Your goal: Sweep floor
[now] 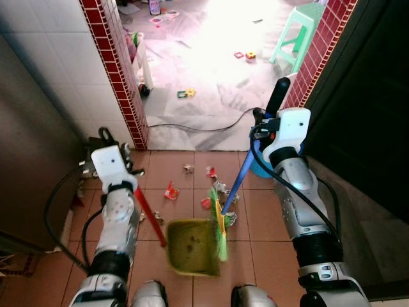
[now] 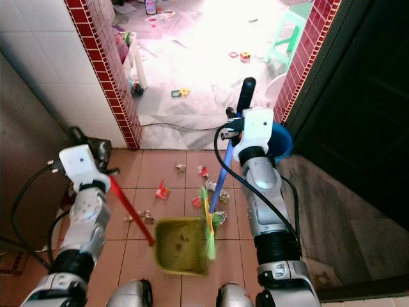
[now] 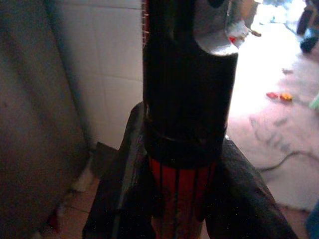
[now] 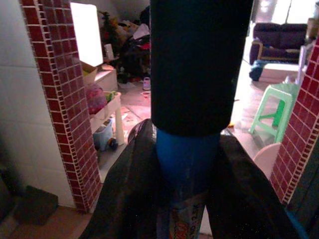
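Both grippers are clamped on handles: the left gripper (image 3: 179,199) grips the red dustpan handle (image 1: 150,217), and the right gripper (image 4: 187,189) grips the blue broom handle (image 1: 239,179). Broom bristles (image 1: 219,230) rest against the yellow-green dustpan (image 1: 190,246) on the terracotta tiles (image 1: 262,211), with paper scraps (image 1: 211,173) scattered just beyond.

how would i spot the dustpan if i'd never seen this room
Start at the red brick doorway pillar and drop to the terracotta floor tiles nearest the robot. The dustpan lies there between its arms, beside the green broom bristles: yellow-green, with a red handle held in the left pincer.
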Controlling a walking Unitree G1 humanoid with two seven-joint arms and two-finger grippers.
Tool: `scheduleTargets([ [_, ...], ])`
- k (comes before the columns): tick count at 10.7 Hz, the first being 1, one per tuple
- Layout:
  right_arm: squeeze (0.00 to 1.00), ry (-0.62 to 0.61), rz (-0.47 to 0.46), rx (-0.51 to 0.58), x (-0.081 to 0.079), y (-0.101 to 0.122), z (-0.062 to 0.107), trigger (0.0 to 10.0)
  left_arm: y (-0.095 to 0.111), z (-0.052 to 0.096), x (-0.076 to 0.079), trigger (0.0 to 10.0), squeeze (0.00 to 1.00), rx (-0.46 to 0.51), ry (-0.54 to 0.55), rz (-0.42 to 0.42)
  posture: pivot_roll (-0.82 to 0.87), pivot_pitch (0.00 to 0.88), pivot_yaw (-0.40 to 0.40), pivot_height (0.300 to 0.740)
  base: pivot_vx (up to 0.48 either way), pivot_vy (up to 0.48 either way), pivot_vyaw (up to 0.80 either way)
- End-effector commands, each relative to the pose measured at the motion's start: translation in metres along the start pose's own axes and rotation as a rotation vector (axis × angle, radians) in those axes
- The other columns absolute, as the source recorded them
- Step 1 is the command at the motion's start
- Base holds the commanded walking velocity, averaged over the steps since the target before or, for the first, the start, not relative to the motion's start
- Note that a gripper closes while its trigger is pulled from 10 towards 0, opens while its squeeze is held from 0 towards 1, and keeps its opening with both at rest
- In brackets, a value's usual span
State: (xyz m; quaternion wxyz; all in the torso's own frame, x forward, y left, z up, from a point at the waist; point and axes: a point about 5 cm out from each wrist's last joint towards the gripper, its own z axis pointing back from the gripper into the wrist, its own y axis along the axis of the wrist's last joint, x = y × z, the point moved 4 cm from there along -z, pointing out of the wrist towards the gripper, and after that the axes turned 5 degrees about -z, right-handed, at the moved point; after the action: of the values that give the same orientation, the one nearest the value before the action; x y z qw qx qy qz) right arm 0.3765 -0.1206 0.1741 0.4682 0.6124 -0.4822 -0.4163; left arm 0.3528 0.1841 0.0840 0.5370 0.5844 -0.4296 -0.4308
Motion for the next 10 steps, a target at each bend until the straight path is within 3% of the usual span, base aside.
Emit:
scheduleTargets([
  [1, 0.0, 0.029, 0.047, 0.055, -0.004, 0.012, 0.0, 10.0, 0.003, -0.001, -0.006, 10.0, 0.0, 0.034, 0.001, -0.084, -0.11, 0.102, 0.015, 0.74, 0.0, 0.0, 0.0],
  [3, 0.0, 0.014, 0.042, 0.05, -0.005, 0.008, 0.001, 10.0, -0.005, 0.001, 0.0, 10.0, 0.0, 0.001, -0.04, -0.132, -0.1, 0.101, 0.027, 0.74, 0.0, 0.0, 0.0],
  [5, 0.0, 0.017, 0.043, 0.051, -0.007, 0.007, 0.004, 10.0, -0.006, 0.004, -0.004, 10.0, 0.0, 0.011, -0.016, -0.138, -0.1, 0.1, 0.032, 0.74, 0.0, 0.0, 0.0],
  [8, 0.0, 0.011, 0.06, 0.064, -0.002, 0.012, -0.001, 10.0, 0.01, -0.006, 0.003, 10.0, 0.0, 0.068, 0.077, 0.008, -0.12, 0.101, 0.032, 0.74, 0.0, 0.0, 0.0],
  [9, 0.0, 0.009, 0.078, 0.077, 0.001, 0.016, -0.001, 10.0, 0.013, -0.008, 0.017, 10.0, 0.0, 0.065, 0.034, 0.095, -0.13, 0.102, 0.033, 0.74, 0.0, 0.0, 0.0],
  [10, 0.0, 0.002, 0.084, 0.079, 0.004, 0.018, -0.001, 10.0, 0.016, -0.009, 0.024, 10.0, 0.0, 0.078, 0.014, 0.101, -0.13, 0.102, 0.033, 0.74, 0.0, 0.0, 0.0],
])
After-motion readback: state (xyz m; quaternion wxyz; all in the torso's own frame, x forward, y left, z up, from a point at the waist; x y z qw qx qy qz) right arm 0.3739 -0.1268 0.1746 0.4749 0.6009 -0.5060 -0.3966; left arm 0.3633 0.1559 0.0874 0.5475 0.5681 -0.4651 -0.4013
